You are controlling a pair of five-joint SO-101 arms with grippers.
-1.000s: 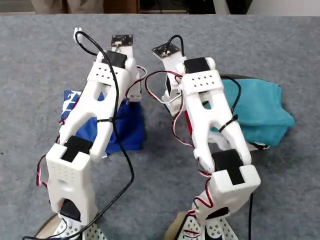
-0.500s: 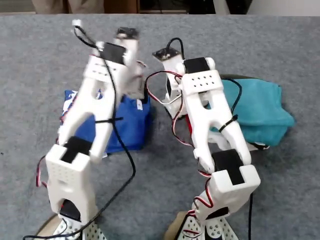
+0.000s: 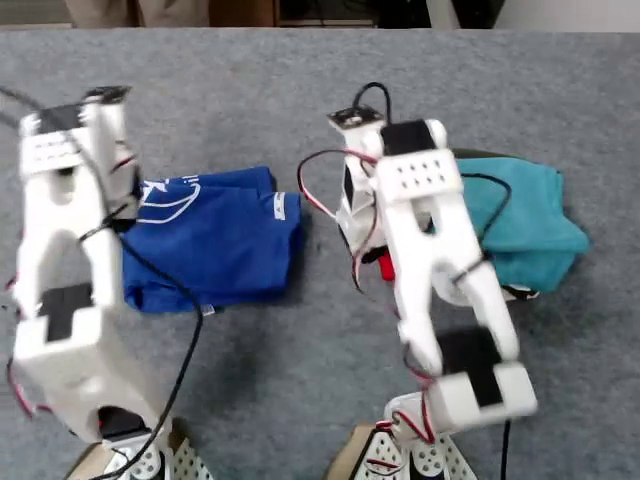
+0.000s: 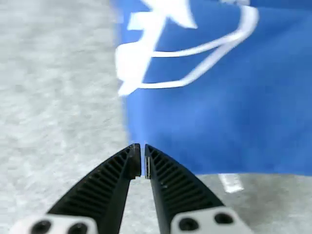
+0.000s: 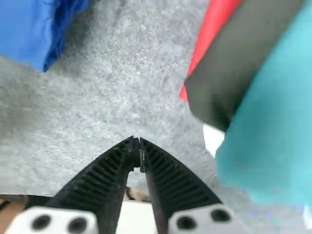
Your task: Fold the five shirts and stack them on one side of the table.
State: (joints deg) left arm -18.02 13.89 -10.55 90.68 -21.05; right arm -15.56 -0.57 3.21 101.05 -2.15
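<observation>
A folded blue shirt (image 3: 215, 235) with a white print lies left of the table's middle. My left arm (image 3: 60, 260) stands at its left edge. In the left wrist view my left gripper (image 4: 140, 158) is shut and holds nothing, over grey table just off the edge of the blue shirt (image 4: 219, 87). At the right sits a stack with a teal shirt (image 3: 520, 220) on top. My right gripper (image 5: 137, 146) is shut and holds nothing, over bare table between the blue shirt's corner (image 5: 39, 24) and the stack's red shirt (image 5: 214, 29), dark shirt (image 5: 243, 63) and teal shirt (image 5: 273, 136).
The grey felt table (image 3: 330, 330) has free room in front of the shirts and along the far side. My right arm (image 3: 430, 230) covers the stack's left part. Red and black cables (image 3: 330, 200) hang from it between the two piles.
My left arm has swung left off the blue shirt, which now lies uncovered with its print up and reaches further right. The right arm has shifted slightly right.
</observation>
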